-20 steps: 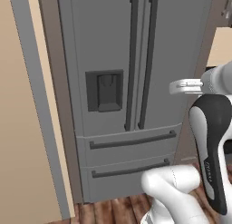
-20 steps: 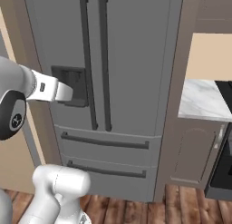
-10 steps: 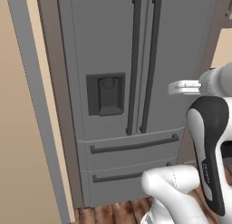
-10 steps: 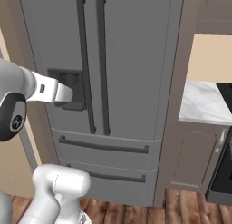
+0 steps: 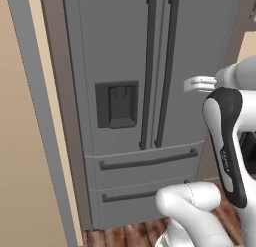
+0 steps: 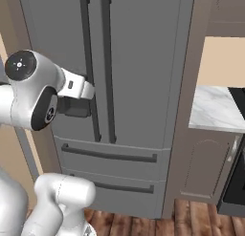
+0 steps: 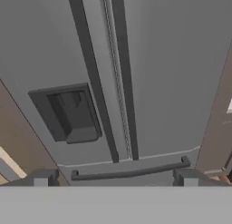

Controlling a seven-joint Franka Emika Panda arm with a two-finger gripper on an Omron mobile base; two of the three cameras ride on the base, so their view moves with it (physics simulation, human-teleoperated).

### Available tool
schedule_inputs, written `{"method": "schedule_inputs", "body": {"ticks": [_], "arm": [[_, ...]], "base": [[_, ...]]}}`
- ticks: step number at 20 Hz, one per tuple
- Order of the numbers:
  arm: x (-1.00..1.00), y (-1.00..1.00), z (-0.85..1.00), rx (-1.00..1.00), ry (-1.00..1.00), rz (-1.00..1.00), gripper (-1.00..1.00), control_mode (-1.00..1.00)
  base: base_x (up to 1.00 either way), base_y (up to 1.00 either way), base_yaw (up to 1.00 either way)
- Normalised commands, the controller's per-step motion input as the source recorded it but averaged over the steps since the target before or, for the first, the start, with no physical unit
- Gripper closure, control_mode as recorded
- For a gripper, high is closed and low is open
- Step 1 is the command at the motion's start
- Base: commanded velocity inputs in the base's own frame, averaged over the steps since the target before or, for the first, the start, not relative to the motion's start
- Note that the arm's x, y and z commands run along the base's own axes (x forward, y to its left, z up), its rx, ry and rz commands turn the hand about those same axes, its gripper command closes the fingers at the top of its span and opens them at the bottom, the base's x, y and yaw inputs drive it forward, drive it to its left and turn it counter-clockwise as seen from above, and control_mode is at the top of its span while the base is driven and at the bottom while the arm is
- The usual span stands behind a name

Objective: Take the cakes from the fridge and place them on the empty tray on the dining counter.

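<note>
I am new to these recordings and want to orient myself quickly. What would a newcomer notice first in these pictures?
First the tall grey fridge, closed, with two long dark handles side by side at its middle seam and a dark dispenser on its left door. Next, the white arm rising before it at the right of the left base view. The open end effector faces the doors, touching nothing.

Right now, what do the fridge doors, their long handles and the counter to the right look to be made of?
The fridge doors look like matte grey metal or painted steel: flat, even, with no reflections. Their handles look like darker grey metal or plastic, smooth and dull. The counter top looks like polished white marble, judging by its grey veins, though it could be an imitation.
</note>
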Motion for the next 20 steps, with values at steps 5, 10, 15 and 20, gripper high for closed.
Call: {"method": "schedule_inputs", "body": {"ticks": [5,10,15,20], "arm": [[0.89,-0.14,-0.17,0.00,-0.02,0.08,-1.00,-1.00],[0.42,0.00,-0.19,-0.10,-0.13,0.04,-1.00,-1.00],[0.41,0.00,-0.07,-0.04,0.00,-0.03,-1.00,-1.00],[0.61,-0.06,0.00,0.00,0.17,-0.03,-1.00,-1.00]], "base": [[0.00,0.00,0.00],[0.00,0.00,0.00],[0.00,0.00,0.00],[0.00,0.00,0.00]]}}
